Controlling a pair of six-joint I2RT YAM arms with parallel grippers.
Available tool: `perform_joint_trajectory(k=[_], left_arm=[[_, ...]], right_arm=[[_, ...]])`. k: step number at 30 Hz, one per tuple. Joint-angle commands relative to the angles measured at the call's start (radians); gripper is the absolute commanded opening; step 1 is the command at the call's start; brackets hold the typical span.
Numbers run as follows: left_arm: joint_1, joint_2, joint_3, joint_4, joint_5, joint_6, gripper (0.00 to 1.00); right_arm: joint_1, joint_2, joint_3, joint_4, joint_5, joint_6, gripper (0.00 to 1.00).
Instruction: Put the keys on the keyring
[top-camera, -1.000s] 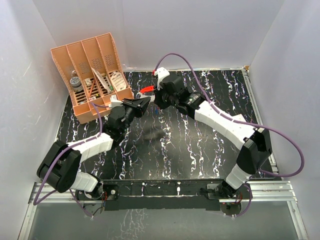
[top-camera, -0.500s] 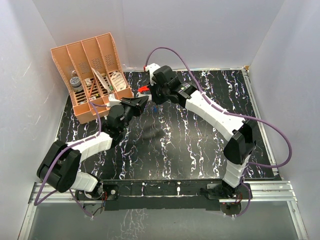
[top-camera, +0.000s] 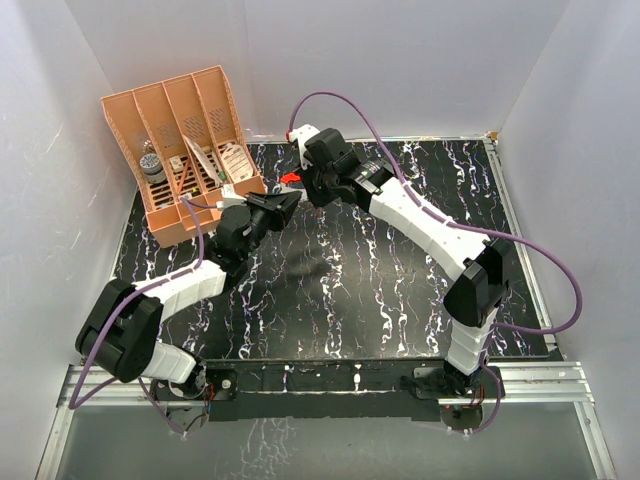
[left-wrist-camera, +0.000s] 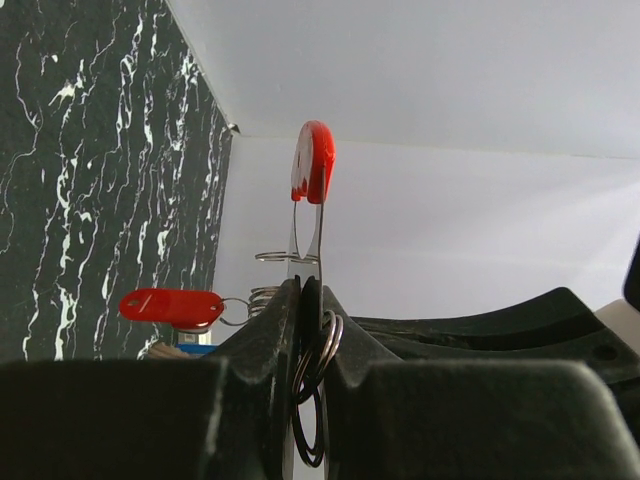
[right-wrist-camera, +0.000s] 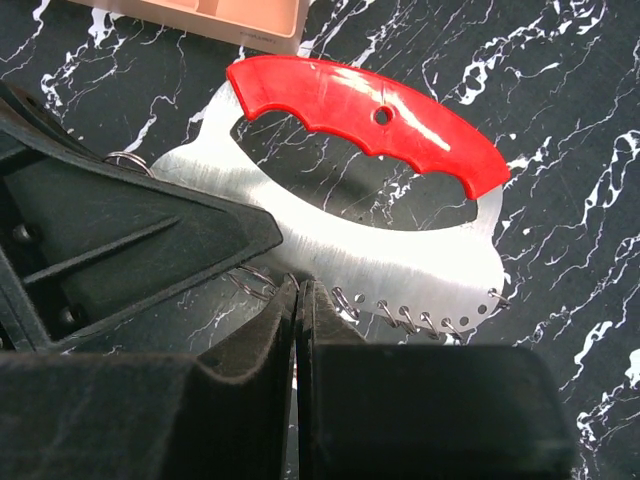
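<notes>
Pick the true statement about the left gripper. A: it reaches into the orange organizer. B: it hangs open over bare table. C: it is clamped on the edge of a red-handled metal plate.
C: the left wrist view shows the left gripper pressed shut on the red-handled metal plate, which is seen edge-on.

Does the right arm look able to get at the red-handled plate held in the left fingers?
Likely yes: the right fingers, shut, sit at the lower edge of the plate, close beside the left fingers gripping it, with nothing in between.
</notes>
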Motion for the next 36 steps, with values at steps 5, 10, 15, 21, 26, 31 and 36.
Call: perform_joint_trajectory(k=[5,10,15,21,26,31,36], left_arm=[[-0.013,0.016,0.051,-0.022,0.092,0.03,0.0],[-0.013,0.012,0.05,-0.016,0.093,0.024,0.0],[-0.013,0.002,0.049,-0.015,0.094,0.027,0.0],[-0.013,0.002,0.046,0.002,0.099,0.018,0.0],[-0.012,-0.012,0.031,0.021,0.09,0.0,0.0],[-0.001,-0.021,0.032,0.057,0.092,-0.031,0.0],[0.0,-0.001,0.046,0.093,0.117,-0.043,0.0]], right_arm=[[-0.004,-0.003,0.109,0.091,0.049,-0.032,0.0],[-0.003,0.017,0.117,0.086,0.038,-0.038,0.0],[-0.004,0.005,0.061,0.143,0.04,-0.032,0.0],[-0.005,0.007,0.016,0.225,0.027,-0.026,0.0],[-0.005,-0.002,-0.027,0.252,0.013,-0.011,0.0],[-0.005,-0.059,-0.151,0.318,0.01,0.01,0.0],[-0.004,-0.077,-0.21,0.342,-0.003,0.024,0.0]])
